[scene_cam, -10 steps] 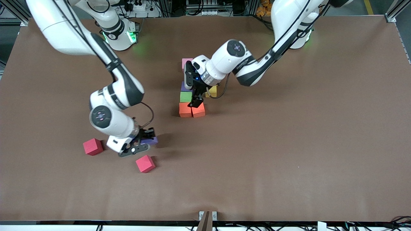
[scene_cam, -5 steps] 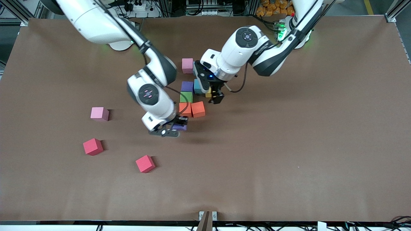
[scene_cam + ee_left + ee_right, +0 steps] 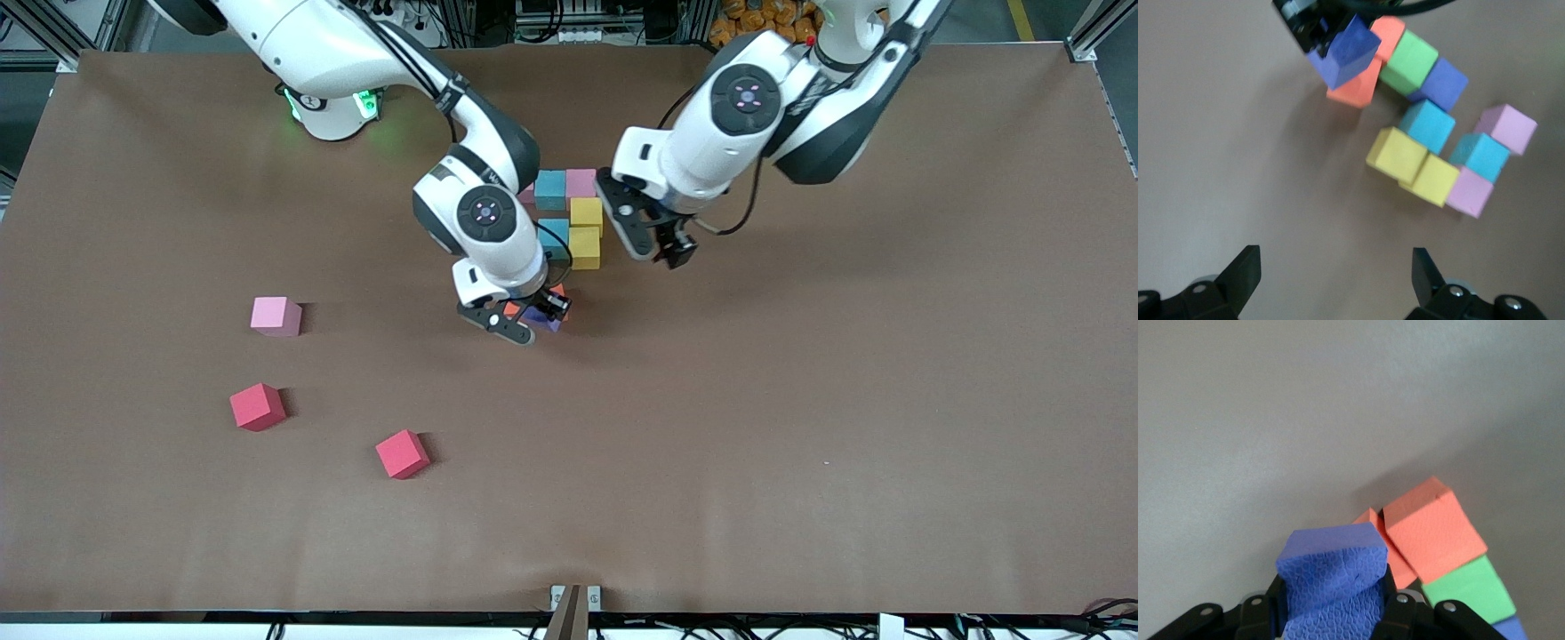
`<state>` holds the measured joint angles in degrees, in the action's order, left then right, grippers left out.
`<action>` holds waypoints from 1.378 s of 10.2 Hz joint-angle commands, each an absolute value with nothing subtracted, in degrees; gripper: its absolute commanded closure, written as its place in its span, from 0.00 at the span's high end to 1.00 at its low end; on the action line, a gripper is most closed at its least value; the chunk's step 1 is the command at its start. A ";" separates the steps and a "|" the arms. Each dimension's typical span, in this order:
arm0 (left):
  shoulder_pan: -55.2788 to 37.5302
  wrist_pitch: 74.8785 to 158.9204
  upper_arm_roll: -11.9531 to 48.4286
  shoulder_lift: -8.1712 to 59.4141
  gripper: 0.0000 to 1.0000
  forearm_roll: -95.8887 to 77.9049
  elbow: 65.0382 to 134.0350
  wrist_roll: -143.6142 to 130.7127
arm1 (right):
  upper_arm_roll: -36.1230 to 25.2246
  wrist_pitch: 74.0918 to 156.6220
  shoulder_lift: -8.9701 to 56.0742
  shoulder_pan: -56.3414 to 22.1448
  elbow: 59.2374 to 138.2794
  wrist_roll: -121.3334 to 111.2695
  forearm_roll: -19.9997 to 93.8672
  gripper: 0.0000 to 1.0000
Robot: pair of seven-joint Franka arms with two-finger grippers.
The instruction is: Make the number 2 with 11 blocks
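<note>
A: Carrying a purple block (image 3: pixel 542 317), the right gripper (image 3: pixel 524 318) is clamped tight on it and hangs over the two orange blocks (image 3: pixel 1365 73) at the end of the number 2 (image 3: pixel 569 222) that lies nearest the front camera. I'd judge this to be the last cube of that bottom row.

B: What's already down?

A: Mid-bench (image 3: pixel 800 400), from the left wrist view: a pink block (image 3: pixel 1469 191), a light blue block (image 3: pixel 1480 155) and another pink one in the top row, two yellow blocks (image 3: pixel 1413 167), a second light blue, a purple block, the green block (image 3: pixel 1408 61), then the oranges. A spare pink cube (image 3: pixel 276 316) and two red cubes (image 3: pixel 258 406) sit well apart toward the right arm's end.

B: And the left gripper (image 3: pixel 653 240)?

A: Jaws spread wide, holding nothing, moving up and away over bare bench beside the yellows.

B: How to set it well?

A: The cube looks tilted in the grip, so level it first. Shift it clear of the orange pair to the free spot in line with them, lower straight, and let one face meet the neighbouring orange flush. Foam nudges easily; a slanted descent could push the oranges askew. Release only once it rests flat.
</note>
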<state>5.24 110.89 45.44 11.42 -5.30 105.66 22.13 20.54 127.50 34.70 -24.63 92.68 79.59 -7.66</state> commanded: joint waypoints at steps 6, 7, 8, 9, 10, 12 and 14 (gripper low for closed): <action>20.55 93.08 45.36 11.16 1.00 -2.03 91.96 21.80 | 12.75 126.74 37.00 -36.56 86.92 111.50 0.06 0.00; 22.22 92.99 44.05 11.34 1.00 -1.85 91.15 20.67 | 11.70 127.26 37.61 -37.00 86.75 117.54 1.04 0.00; 22.85 93.08 41.86 10.82 1.00 -1.41 90.62 16.48 | 10.30 127.53 38.23 -37.00 86.57 125.08 1.23 0.00; 22.76 92.99 40.27 10.90 1.00 -0.19 89.22 13.56 | 9.33 127.62 38.93 -36.91 86.49 129.94 2.27 0.00; 22.59 93.08 38.51 10.64 1.00 0.69 88.60 7.62 | 9.06 127.62 39.46 -37.00 86.48 131.03 4.20 0.00; 16.65 93.16 29.76 10.11 1.00 2.44 85.44 -2.78 | 9.05 127.62 40.25 -37.53 86.31 133.14 5.01 0.00; 12.93 93.25 23.31 7.66 1.00 4.66 85.43 -2.29 | 9.05 127.62 40.17 -37.53 84.39 133.24 5.10 0.00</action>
